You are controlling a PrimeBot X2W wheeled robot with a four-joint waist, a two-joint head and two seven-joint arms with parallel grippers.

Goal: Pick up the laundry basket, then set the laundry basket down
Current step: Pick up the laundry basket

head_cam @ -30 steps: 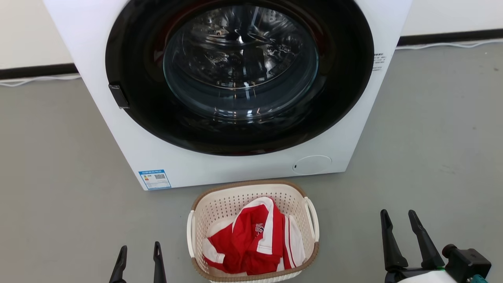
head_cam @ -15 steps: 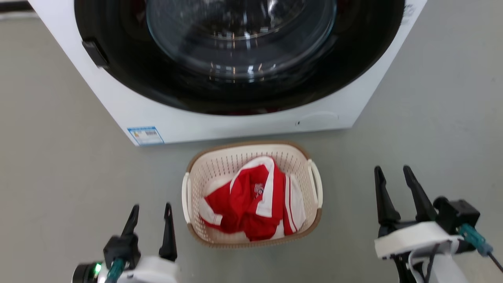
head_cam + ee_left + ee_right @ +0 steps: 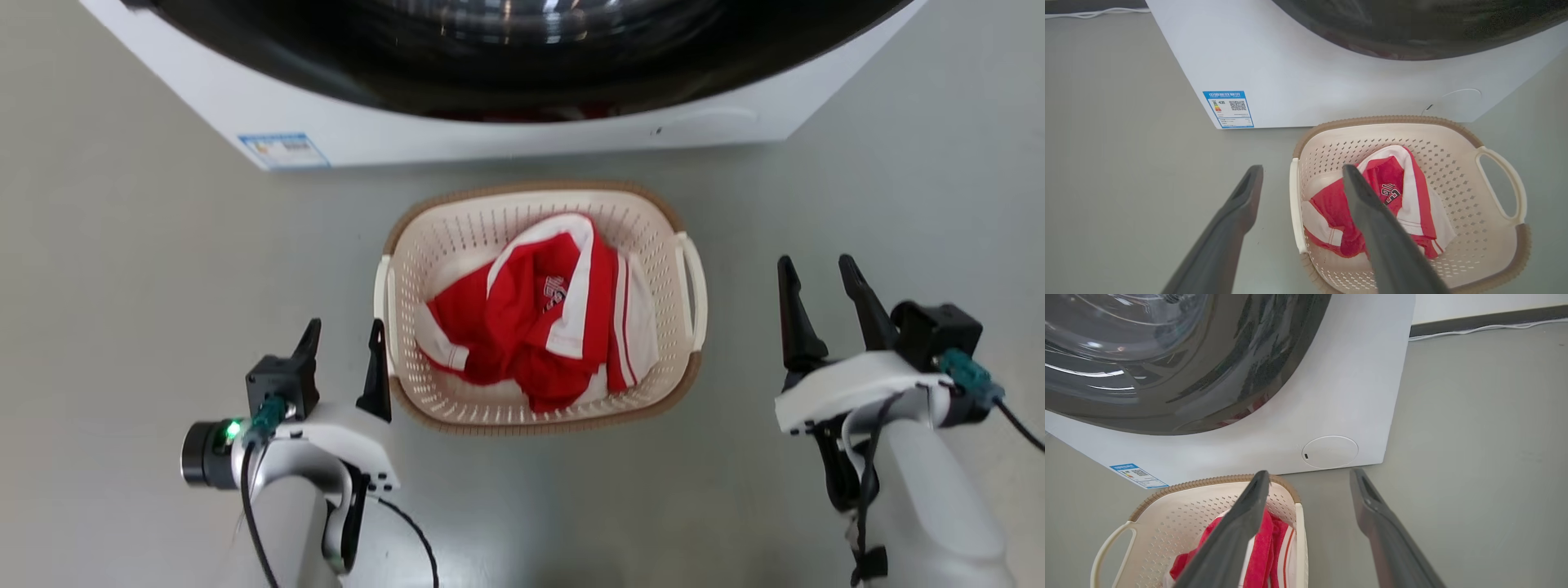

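Plain grey floor (image 3: 122, 286) had the white washer (image 3: 490, 140) on it, laundry basket (image 3: 457, 245) sitting just in front.

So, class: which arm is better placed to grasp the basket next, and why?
Left, probably. The open left gripper has one finger right beside the basket at its left handle; the open right gripper stands apart from the right handle, bare floor between.
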